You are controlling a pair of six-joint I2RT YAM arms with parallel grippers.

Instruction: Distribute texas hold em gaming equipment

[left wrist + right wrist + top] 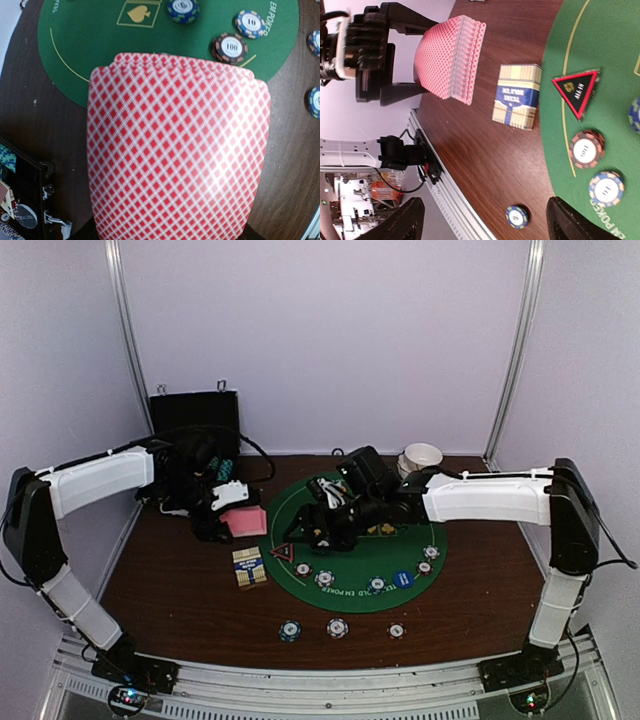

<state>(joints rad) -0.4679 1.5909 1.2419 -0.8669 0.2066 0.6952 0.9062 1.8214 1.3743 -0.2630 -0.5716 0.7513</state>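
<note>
My left gripper [228,518] is shut on a deck of pink-backed playing cards [246,522], held above the brown table left of the green mat. The deck fills the left wrist view [177,150] and hides the jaws there. In the right wrist view the deck [451,55] sits between the left fingers [412,20]. My right gripper [322,530] hovers over the mat's left part, open and empty [485,225]. A red-black triangle marker [282,551] [576,90], several striped chips [325,579] [586,148] and a blue disc button [402,579] lie on the mat.
A blue and cream card box [249,566] [516,96] lies on the table left of the green mat [360,552]. Three chips [337,627] lie in a row near the front edge. An open black case [195,415] stands back left; stacked white bowls [421,457] stand at the back.
</note>
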